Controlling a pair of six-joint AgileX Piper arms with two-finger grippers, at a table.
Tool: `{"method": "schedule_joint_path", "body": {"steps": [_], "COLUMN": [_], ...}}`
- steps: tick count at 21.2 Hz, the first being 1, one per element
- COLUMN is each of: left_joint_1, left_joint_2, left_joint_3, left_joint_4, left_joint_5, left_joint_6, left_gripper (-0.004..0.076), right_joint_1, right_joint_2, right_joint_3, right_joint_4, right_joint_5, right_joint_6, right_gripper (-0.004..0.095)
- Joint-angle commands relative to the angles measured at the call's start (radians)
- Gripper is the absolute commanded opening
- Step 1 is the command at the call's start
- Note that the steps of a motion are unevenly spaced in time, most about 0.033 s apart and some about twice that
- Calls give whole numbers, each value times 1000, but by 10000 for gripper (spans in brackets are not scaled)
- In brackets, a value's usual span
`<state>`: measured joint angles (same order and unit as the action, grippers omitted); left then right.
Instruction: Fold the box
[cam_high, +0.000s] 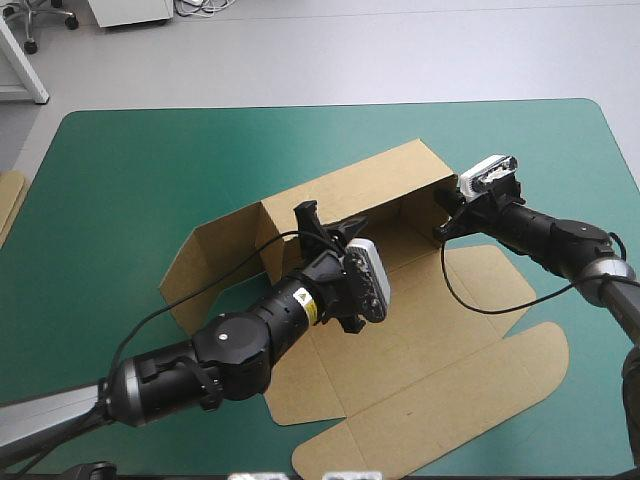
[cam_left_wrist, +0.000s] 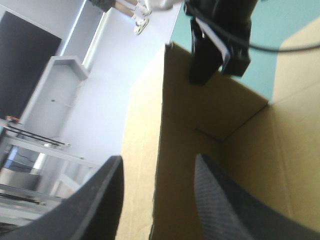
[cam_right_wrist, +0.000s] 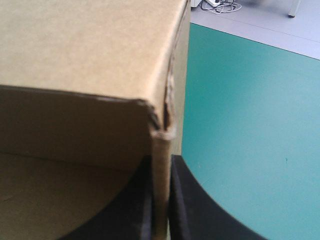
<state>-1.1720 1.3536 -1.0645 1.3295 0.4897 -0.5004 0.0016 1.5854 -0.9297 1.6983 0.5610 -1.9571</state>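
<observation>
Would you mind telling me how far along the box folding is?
Done: the box's far wall and right wall stand up. In hand: the right gripper pinches the right wall's corner; the left gripper is above the far wall, fingers apart. Left: the left wall is not upright, and the near panels lie flat.

box (cam_high: 440, 340) floor partly hidden by left arm (cam_high: 240, 345), spare board (cam_high: 8, 205) cut off

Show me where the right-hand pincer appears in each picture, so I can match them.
High view: the right pincer grips the box's raised wall at its right corner.
Left wrist view: right pincer farther off, ahead of the left pincer, on that wall end.
Right wrist view: right pincer shut on the wall edge.
Shared landmark: the wall's upright corner.
</observation>
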Motion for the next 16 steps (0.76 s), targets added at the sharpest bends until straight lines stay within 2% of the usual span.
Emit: {"method": "schedule_joint_path", "body": {"steps": [1,5,11,16], "left_joint_1": [-8,-8,50,149], "left_joint_2": [-100,-217,-354,-415], "left_joint_3": [-60,-96,-175,-197], "left_joint_4": [-164,-425,-796,-898], "left_joint_5": [-35,-23,106,214], "left_joint_6": [-14,-14,-19,-19], "left_gripper": [330,281,265,265], "right_joint_1": [3,3,3,3], "right_joint_2": [-35,-35,-35,-35], "right_joint_3": [-24,-24,-24,-24], "right_joint_4": [-1,-33,-105,-165], "right_joint_5": [28,23,3,-4], "right_joint_6": [38,73,145,198], "right_gripper": [-15,-15,-15,-15]}}
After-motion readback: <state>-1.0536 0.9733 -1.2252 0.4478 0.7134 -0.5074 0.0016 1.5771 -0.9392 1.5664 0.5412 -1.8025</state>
